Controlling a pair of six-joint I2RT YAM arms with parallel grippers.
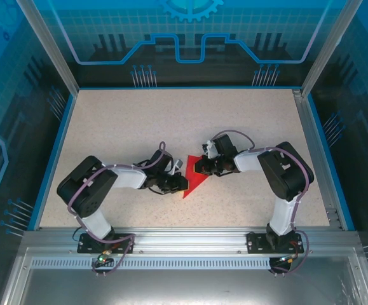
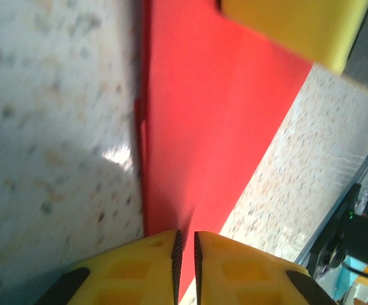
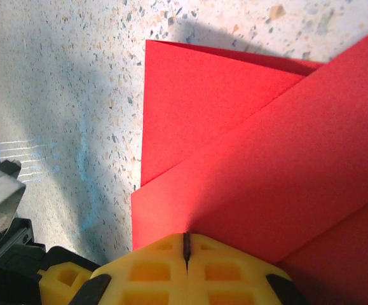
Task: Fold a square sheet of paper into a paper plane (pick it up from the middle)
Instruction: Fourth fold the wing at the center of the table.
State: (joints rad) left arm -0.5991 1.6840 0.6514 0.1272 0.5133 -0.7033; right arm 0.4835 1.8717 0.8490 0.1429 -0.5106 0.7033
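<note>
The square sheet of paper (image 1: 196, 185) is bright red and lies creased into a pointed, layered shape mid-table, between the two arms. My left gripper (image 1: 185, 183) rests low at its left edge. In the left wrist view its yellow fingers (image 2: 139, 267) stand a narrow slit apart over the paper (image 2: 215, 114), with red and a little table showing through the gap. My right gripper (image 1: 199, 166) is at the paper's upper corner. Its jaws (image 3: 185, 244) are pressed together on an upper layer of the paper (image 3: 266, 165). A lower layer (image 3: 196, 101) lies flat beyond. The right gripper's yellow finger (image 2: 298, 28) reaches into the left wrist view.
The speckled table (image 1: 139, 121) is bounded by a blue rim (image 1: 50, 159) and aluminium frame posts (image 1: 47, 44). A metal rail (image 1: 184, 238) with both arm bases runs along the near edge. The right arm's elbow (image 1: 288, 171) stands to the right of the paper.
</note>
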